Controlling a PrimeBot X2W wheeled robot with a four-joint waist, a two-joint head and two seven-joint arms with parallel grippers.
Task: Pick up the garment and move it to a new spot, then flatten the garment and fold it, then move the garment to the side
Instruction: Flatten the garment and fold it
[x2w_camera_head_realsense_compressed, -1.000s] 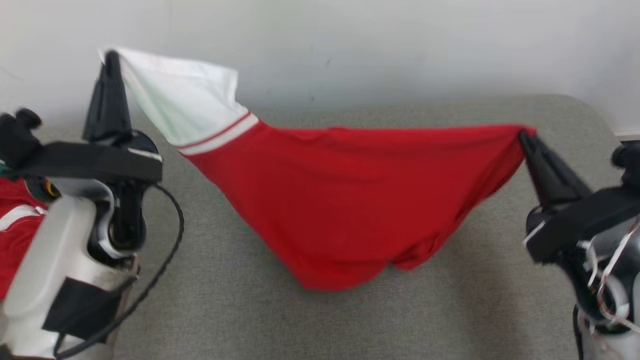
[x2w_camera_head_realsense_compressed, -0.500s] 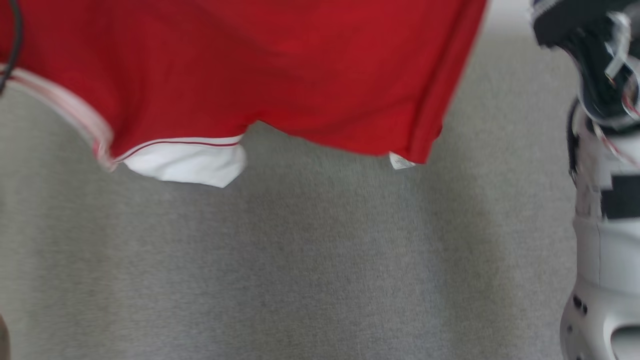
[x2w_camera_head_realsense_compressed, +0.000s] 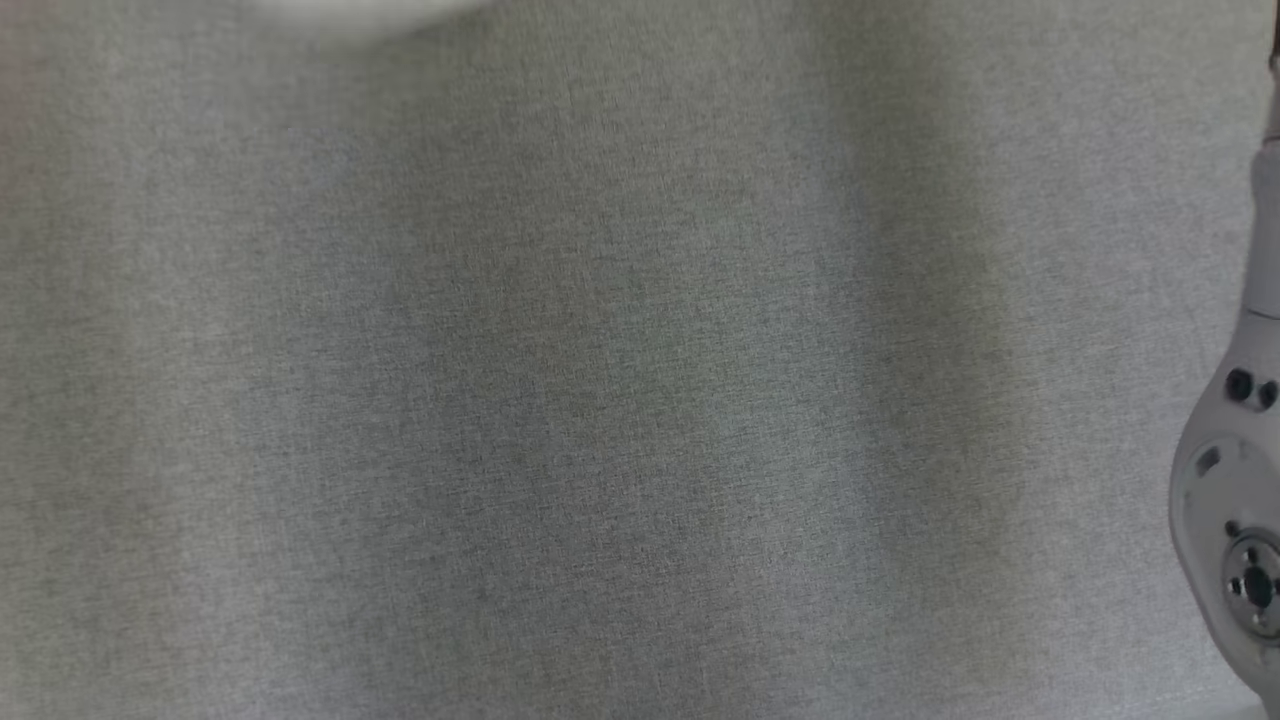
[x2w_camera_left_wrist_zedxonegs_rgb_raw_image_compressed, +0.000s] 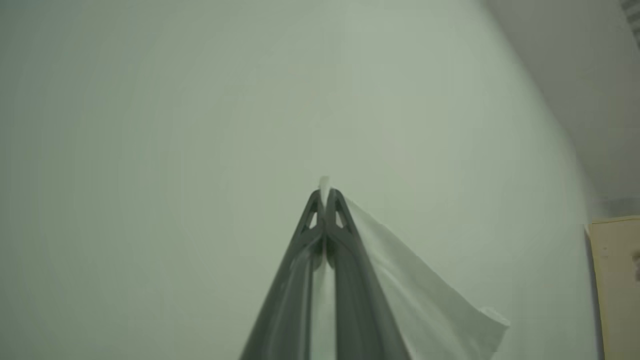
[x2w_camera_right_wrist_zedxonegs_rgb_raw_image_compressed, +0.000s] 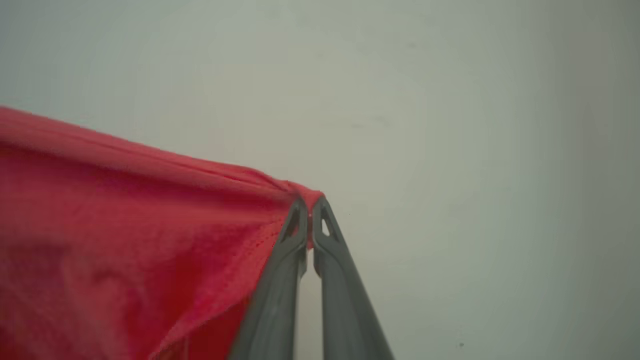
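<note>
The garment is red with a white sleeve. In the left wrist view my left gripper (x2w_camera_left_wrist_zedxonegs_rgb_raw_image_compressed: 325, 192) is shut on the white sleeve (x2w_camera_left_wrist_zedxonegs_rgb_raw_image_compressed: 425, 295), which hangs off to the right against a pale wall. In the right wrist view my right gripper (x2w_camera_right_wrist_zedxonegs_rgb_raw_image_compressed: 310, 204) is shut on a corner of the red cloth (x2w_camera_right_wrist_zedxonegs_rgb_raw_image_compressed: 125, 225), which stretches away to the left. In the head view a blurred white edge of the garment (x2w_camera_head_realsense_compressed: 350, 12) shows at the top. A pale part of my right arm (x2w_camera_head_realsense_compressed: 1235, 500) stands at the right edge.
The grey fabric surface (x2w_camera_head_realsense_compressed: 600, 400) spreads across the head view below the raised garment. A pale wall (x2w_camera_left_wrist_zedxonegs_rgb_raw_image_compressed: 150, 125) lies behind both grippers. A cream panel (x2w_camera_left_wrist_zedxonegs_rgb_raw_image_compressed: 617, 285) stands at the right edge of the left wrist view.
The head view has swung down over the grey surface. The garment, held stretched between both grippers, has slid up out of that view, leaving a white blur at the top edge.
</note>
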